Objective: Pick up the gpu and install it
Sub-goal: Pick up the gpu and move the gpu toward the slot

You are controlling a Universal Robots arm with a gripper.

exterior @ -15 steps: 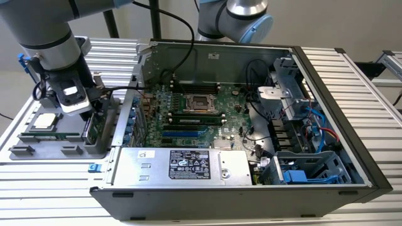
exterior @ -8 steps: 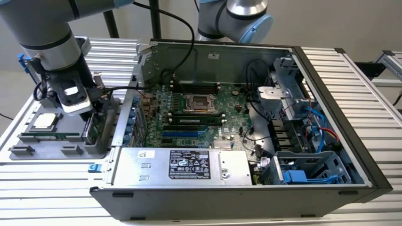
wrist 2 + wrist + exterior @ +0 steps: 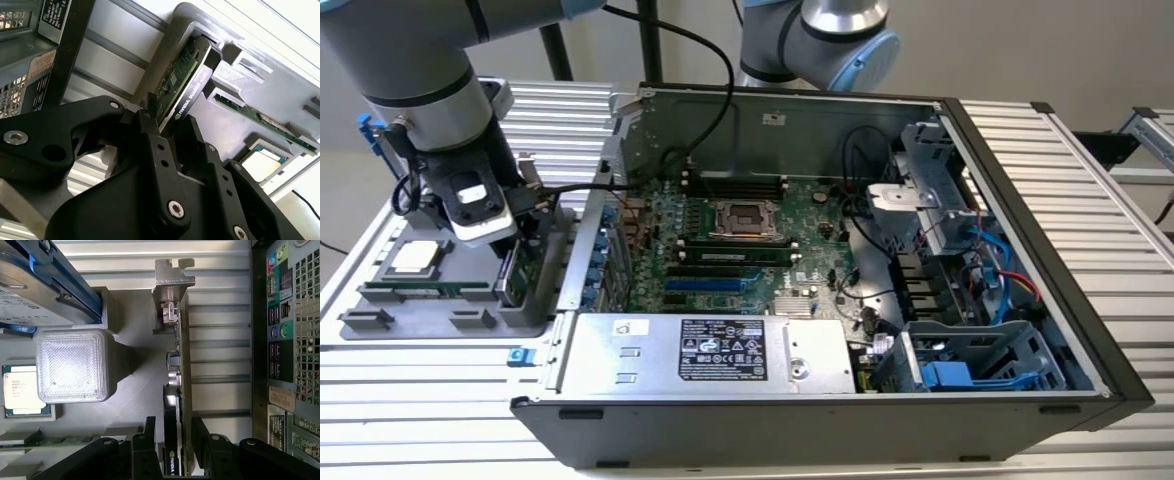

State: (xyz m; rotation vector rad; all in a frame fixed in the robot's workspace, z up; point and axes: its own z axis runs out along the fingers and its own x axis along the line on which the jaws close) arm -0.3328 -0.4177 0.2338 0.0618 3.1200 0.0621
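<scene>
At the exterior view's left, the gripper (image 3: 488,232) hangs over the grey parts tray (image 3: 440,318), which sits just beside the open computer case (image 3: 1067,200). The gpu (image 3: 176,390) stands on edge in its tray slot, silver bracket (image 3: 172,280) at one end, green board facing the case and black shroud facing the processor (image 3: 22,390). In the first wrist view the claw is spread, one finger (image 3: 150,432) on the shroud side and the other on the board side. A thin gap shows by the shroud, so I judge the card straddled but not yet pinched. The step in hand is the grasp, and doing it well looks to be mostly a matter of centring. The pads should meet the flat shroud and the bare board squarely rather than bearing on the small components along the upper edge. The pinch should also sit low enough that the card cannot pivot. Though the grip falls near the middle, the bracket end may sag or drag in the slot, so a firm, even squeeze matters, with the claw plumb to the card. The memory stick (image 3: 260,120) and the blue-framed hard drive (image 3: 45,285) lie apart from the claw's line.
</scene>
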